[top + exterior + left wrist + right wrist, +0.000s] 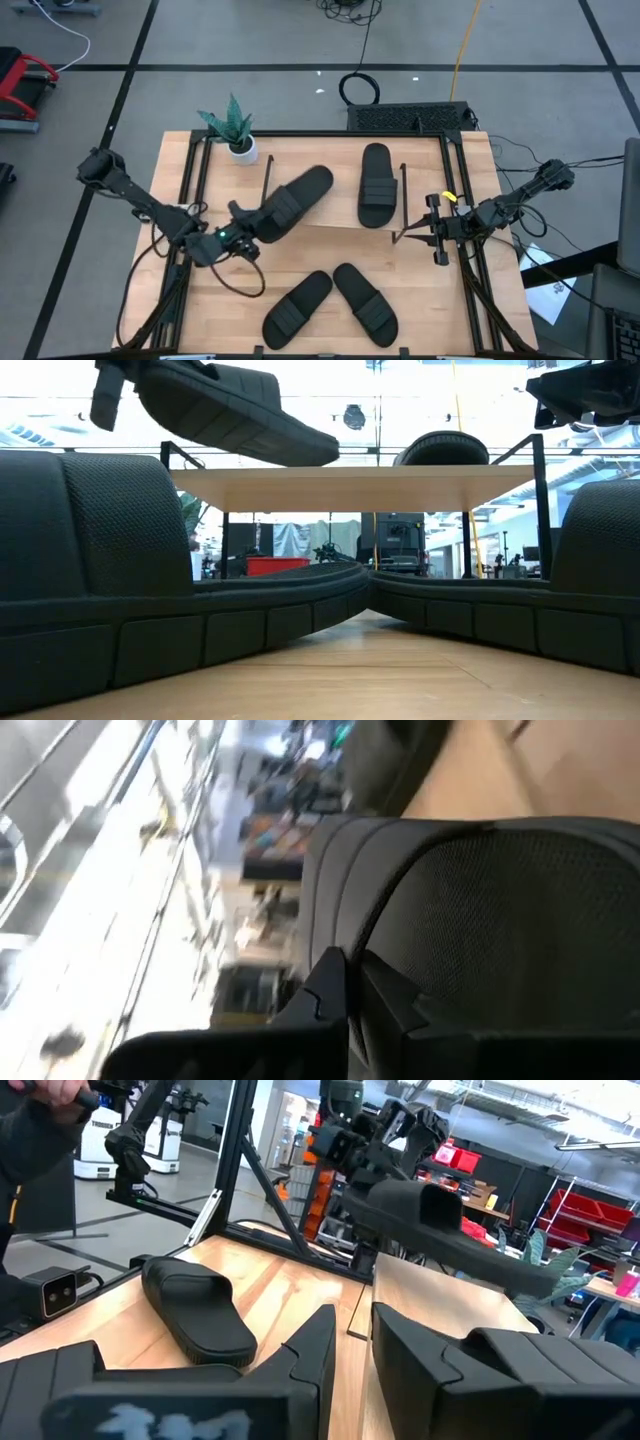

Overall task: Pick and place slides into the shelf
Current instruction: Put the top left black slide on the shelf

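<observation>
Left claw (243,236) above wooden tabletop (420,290)

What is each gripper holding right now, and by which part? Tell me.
The left gripper is shut on one black slide at its toe end, held lifted over the shelf. The right gripper, beside the shelf's right edge, holds nothing.

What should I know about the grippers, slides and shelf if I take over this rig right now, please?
Left gripper: shut on one black ribbed-strap slide sandal, lifted above the shelf's left half.
Right gripper: empty, waiting at the shelf's right end.
Low wire-frame shelf with light wooden top board: a second black slide lies on its top board.
Left to do: place the held slide, then the two black slides on the table in front.
</observation>
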`<state>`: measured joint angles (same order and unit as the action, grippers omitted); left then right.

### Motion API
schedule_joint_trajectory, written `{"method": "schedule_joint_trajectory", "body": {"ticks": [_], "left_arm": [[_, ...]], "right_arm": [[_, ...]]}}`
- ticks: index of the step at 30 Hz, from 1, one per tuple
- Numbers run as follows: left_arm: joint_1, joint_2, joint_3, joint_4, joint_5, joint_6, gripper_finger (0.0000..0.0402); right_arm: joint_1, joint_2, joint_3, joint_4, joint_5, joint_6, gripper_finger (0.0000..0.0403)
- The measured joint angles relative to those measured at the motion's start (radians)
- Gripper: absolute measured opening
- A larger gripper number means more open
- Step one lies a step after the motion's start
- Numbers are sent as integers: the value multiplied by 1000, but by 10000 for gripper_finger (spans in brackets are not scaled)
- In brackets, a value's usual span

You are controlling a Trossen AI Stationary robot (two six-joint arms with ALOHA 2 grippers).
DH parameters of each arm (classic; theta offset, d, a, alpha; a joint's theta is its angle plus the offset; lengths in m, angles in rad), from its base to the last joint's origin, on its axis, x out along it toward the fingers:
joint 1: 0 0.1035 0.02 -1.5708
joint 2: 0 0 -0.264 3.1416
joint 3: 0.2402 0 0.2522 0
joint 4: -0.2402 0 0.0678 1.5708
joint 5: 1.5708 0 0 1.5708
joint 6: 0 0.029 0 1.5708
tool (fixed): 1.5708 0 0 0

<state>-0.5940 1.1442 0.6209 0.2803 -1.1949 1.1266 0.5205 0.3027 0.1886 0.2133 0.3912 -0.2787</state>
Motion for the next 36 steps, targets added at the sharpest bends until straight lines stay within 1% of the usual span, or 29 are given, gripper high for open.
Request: {"method": "schedule_joint_trajectory", "body": {"ticks": [1,4,8,11,15,18,21,23,28,33,36], "left_arm": [[-5,18,3,26,-27,4,2],[-3,84,58,35,-57,-20,2],[26,220,182,25,-72,-49,1],[40,315,289,-26,-101,-73,1],[41,396,384,-57,-112,-88,1],[29,403,424,-50,-123,-93,0],[30,402,445,-47,-147,-129,0],[43,402,448,-45,-169,-173,0],[68,402,448,-44,-280,-318,0],[57,402,449,-45,-303,-385,0],[55,402,449,-94,-331,-488,0]], "right_arm": [[0,0,0,0,0,-3,64],[0,0,0,7,0,-3,64],[0,0,0,23,0,-3,64],[0,0,0,27,0,0,64],[0,0,0,39,0,1,64],[0,0,0,51,0,2,64],[0,0,0,60,0,5,64],[0,0,0,68,0,5,64],[0,0,0,82,0,5,64],[0,0,0,98,0,5,64],[0,0,0,111,0,5,64]]}}
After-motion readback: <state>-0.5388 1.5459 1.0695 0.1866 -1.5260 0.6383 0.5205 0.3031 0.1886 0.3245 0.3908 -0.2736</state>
